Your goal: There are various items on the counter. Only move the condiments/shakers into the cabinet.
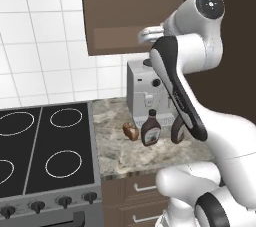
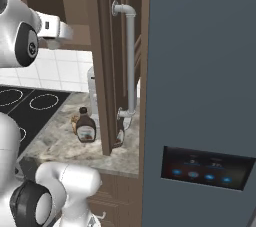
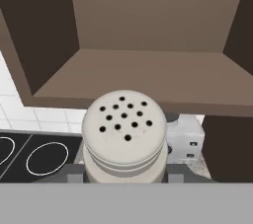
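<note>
— Where's the shaker (image 3: pixel 124 136)?
— Low centre of the hand view, perforated top facing the lens, sitting right in the claw (image 3: pixel 123 176). Dark tips flanking its base on either side, pressed against it, so clamped on the shaker.

— And relative to the cabinet (image 3: pixel 148 77)?
— Held up in front of the open cabinet, just below the front edge of its shelf in the hand view. Not on the shelf yet.

— Visible from the base cameras?
— Partly. In the left base view, a pale rounded shape at the claw (image 1: pixel 150 35), upper centre of the frame, against the cabinet's (image 1: pixel 125 16) open inside; hard to tell shaker from wrist there. In the right base view, upper left, the claw (image 2: pixel 56 41) near the cabinet (image 2: pixel 60 6) opening, fingers not clear.

— Rest of the items?
— Down on the counter (image 1: pixel 120 153). One dark brown bottle (image 1: pixel 151 128) at centre of the left base view, standing upright. A second bottle (image 1: pixel 178 130) just to its right, partly hidden behind the arm. Brown food lump (image 1: pixel 131 131) just left of the first bottle, close beside it. Silver coffee machine (image 1: pixel 142 91) behind them against the wall. Black stovetop (image 1: pixel 45 146) filling the lower left.
</note>
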Available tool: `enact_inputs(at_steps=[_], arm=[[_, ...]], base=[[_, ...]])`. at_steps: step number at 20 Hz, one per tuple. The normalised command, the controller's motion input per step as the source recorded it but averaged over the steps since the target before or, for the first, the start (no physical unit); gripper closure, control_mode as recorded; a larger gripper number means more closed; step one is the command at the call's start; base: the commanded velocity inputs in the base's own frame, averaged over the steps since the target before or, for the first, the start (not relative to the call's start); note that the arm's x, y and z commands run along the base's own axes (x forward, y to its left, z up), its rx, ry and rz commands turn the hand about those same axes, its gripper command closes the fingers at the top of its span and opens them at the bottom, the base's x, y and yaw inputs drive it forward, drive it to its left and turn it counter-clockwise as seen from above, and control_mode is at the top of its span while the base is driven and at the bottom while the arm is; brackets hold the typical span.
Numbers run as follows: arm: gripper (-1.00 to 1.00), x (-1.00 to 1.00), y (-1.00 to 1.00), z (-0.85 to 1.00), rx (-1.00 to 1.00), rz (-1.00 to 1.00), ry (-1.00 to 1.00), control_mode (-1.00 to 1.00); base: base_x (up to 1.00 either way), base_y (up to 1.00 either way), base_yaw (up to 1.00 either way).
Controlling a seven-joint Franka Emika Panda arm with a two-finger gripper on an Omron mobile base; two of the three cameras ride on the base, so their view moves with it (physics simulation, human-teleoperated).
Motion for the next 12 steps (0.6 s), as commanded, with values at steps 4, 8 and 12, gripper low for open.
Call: enact_inputs(at_steps=[4,8,12], arm=[[1.0,0.5,-0.05,-0.02,-0.01,0.0,0.02,-1.0],[1.0,0.52,-0.01,-0.04,-0.03,0.0,0.0,-1.0],[1.0,0.56,0.0,-0.1,-0.01,0.0,0.0,-1.0]], base=[[0.0,0.0,0.0],[0.0,0.0,0.0],[0.0,0.0,0.0]])
